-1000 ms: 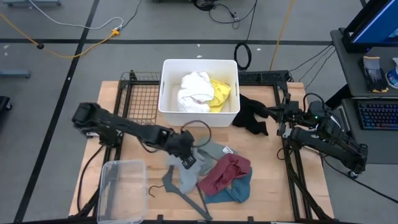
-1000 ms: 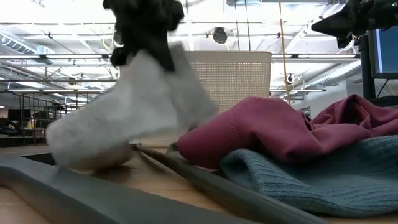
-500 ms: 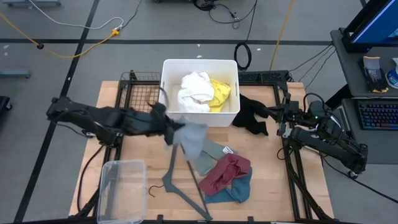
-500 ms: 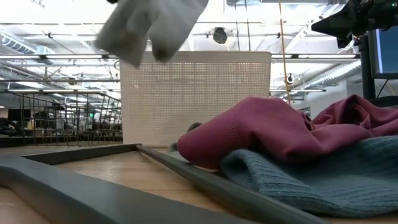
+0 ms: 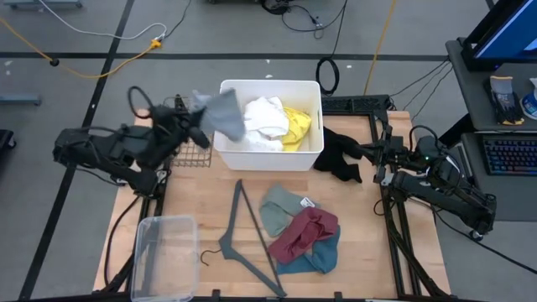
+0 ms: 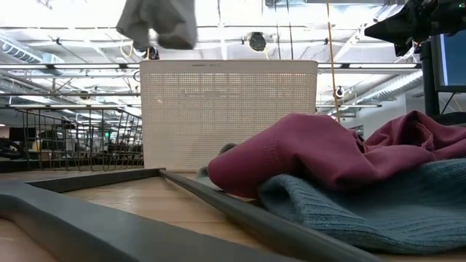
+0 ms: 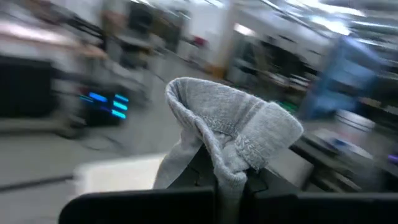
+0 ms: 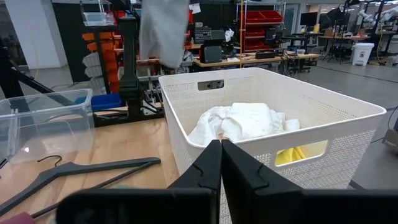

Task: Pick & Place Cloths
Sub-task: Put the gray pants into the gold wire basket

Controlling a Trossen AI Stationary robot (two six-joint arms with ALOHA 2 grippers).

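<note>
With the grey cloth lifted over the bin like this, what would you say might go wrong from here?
1. The grey cloth hangs over the near-left rim of the white bin, not its middle; released here, it may drape the wall or fall outside.
2. The left pincer sits close to the wire rack, so a low swing might clip it.

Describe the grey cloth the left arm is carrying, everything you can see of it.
The grey cloth is a small, soft knit piece with a ribbed cuff or hem, bunched and folded over. It hangs in the air, pinched in the shut left tool, touching nothing else. It sits above the near-left rim of the white bin, clear of the table, and not yet inside with the white and yellow cloths.
</note>
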